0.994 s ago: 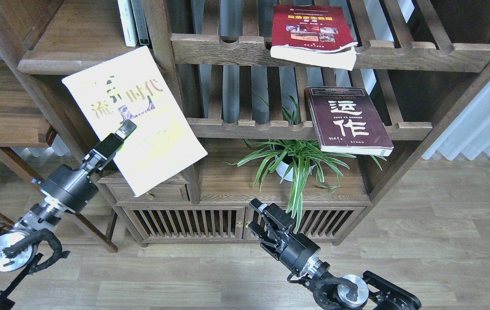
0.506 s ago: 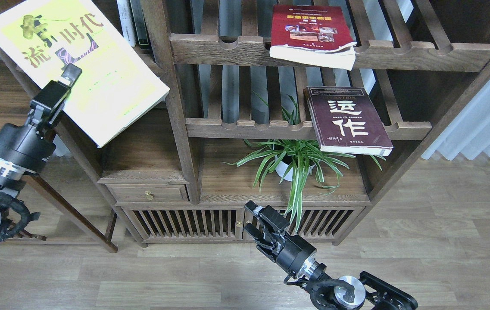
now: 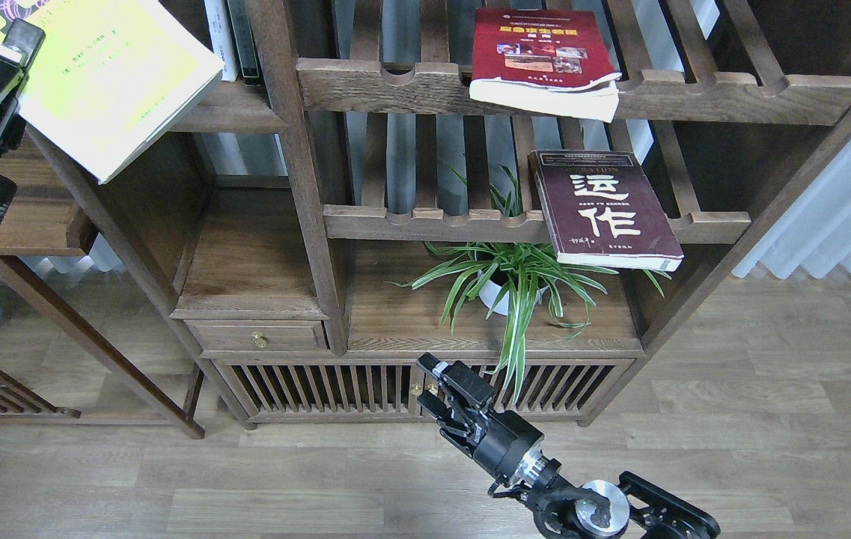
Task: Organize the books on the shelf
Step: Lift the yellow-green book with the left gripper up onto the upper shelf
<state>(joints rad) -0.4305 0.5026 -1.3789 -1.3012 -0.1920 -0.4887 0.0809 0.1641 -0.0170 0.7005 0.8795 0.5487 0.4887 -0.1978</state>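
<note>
My left gripper (image 3: 15, 43) at the top left is shut on the yellow-green book (image 3: 111, 82), held tilted, with its right corner over the solid dark-brown shelf (image 3: 234, 116). The book's top runs out of view. The bright red book (image 3: 541, 60) lies on the upper slatted rack, overhanging its front rail. The maroon book (image 3: 605, 209) with white characters lies tilted on the lower slatted rack. My right gripper (image 3: 431, 385) is low, in front of the cabinet doors, open and empty.
Thin white- and dark-spined books (image 3: 230, 37) stand at the shelf's right end, against the upright post (image 3: 298, 150). A potted spider plant (image 3: 515, 281) sits under the lower rack. A small drawer (image 3: 257, 337) and a side table (image 3: 36, 221) are at the left.
My left gripper has carried the yellow-green book up and to the left, from in front of the drawer to the top shelf's level. My right gripper crept slightly left.
</note>
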